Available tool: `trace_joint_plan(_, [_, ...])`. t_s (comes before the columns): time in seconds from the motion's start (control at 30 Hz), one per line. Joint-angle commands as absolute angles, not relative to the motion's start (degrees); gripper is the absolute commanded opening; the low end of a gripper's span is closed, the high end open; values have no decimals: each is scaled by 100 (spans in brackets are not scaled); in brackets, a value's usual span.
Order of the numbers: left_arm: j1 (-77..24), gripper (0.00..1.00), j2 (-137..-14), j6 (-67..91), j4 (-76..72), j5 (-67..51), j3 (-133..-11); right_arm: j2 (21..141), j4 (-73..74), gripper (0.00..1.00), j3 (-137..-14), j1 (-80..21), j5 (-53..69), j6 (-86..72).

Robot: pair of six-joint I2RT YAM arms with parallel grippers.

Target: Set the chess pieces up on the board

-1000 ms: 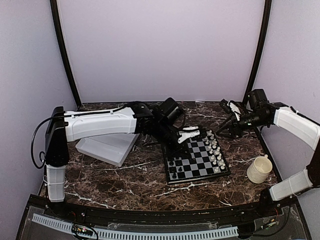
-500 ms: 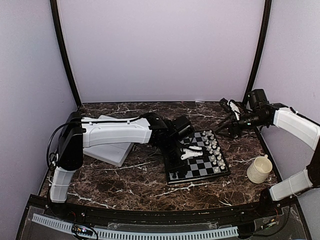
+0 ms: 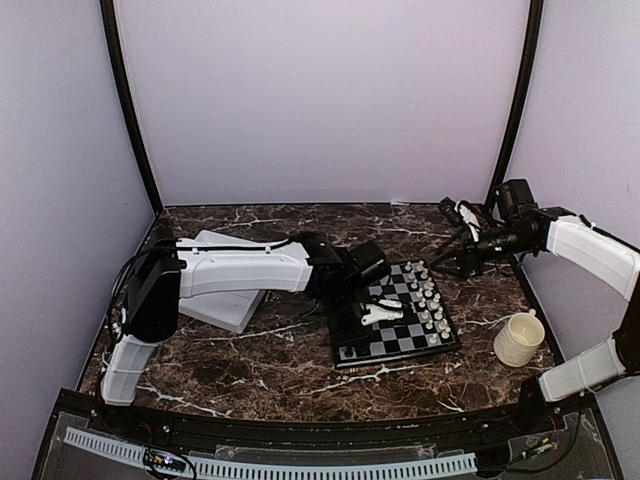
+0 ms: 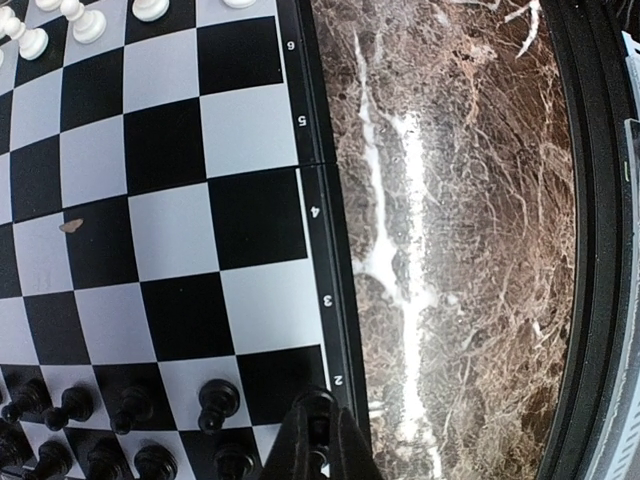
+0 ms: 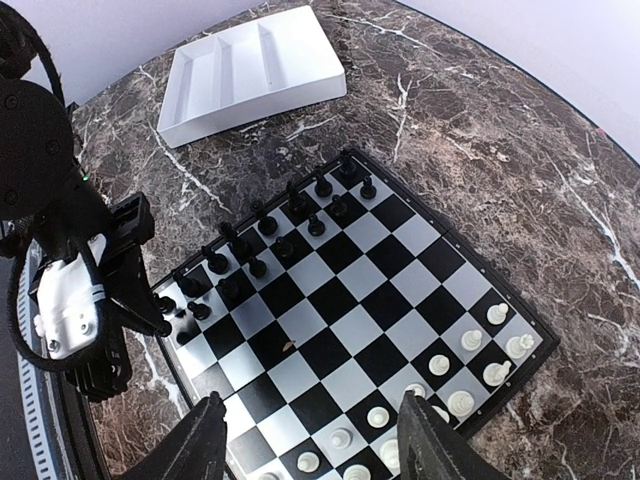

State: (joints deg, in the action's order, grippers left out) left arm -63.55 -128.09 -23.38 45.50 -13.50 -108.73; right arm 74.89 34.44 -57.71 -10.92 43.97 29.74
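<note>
The board [image 3: 408,330] lies at the table's middle right. Black chess pieces [image 5: 270,235] stand in two rows along its left side, and white ones [image 5: 470,350] along its right side. My left gripper [image 4: 320,405] is shut on a small black chess piece [image 4: 318,427], low over the board's near left corner beside the rim mark 2. Other black pieces [image 4: 218,400] stand just left of it. From above, that gripper [image 3: 368,316] reaches across the board's left half. My right gripper [image 5: 315,445] hangs open and empty high above the board's right side.
A white three-compartment tray [image 3: 215,305] lies left of the board, partly under the left arm. A cream mug [image 3: 518,338] stands to the board's right. A small brown speck [image 4: 70,226] sits on a middle square. Dark marble table edge [image 4: 590,300] runs close by.
The left arm swung from the board's far left corner down toward its near left corner, still shut on the piece. The right gripper stayed in place and widened slightly.
</note>
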Motion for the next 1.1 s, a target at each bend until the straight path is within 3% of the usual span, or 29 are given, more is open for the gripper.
trace_joint_plan(0.0, [-6365,3,-12822,-2423,4734,-1216,-11006,7417,3346,59,-5712,-1064,4526,3026])
trace_joint_plan(0.27, [-6363,4,-12959,-2386,4741,-1003,-11123,7423,3358,60,-5704,-1064,4526,3041])
trace_joint_plan(0.67, [-6365,14,-13007,-2342,4777,-1042,-11186,7436,3357,60,-5686,-1063,4553,3063])
trace_joint_plan(1.07, [-6372,14,-13025,-2347,4845,-1198,-11179,7418,3355,60,-5669,-1065,4552,3067])
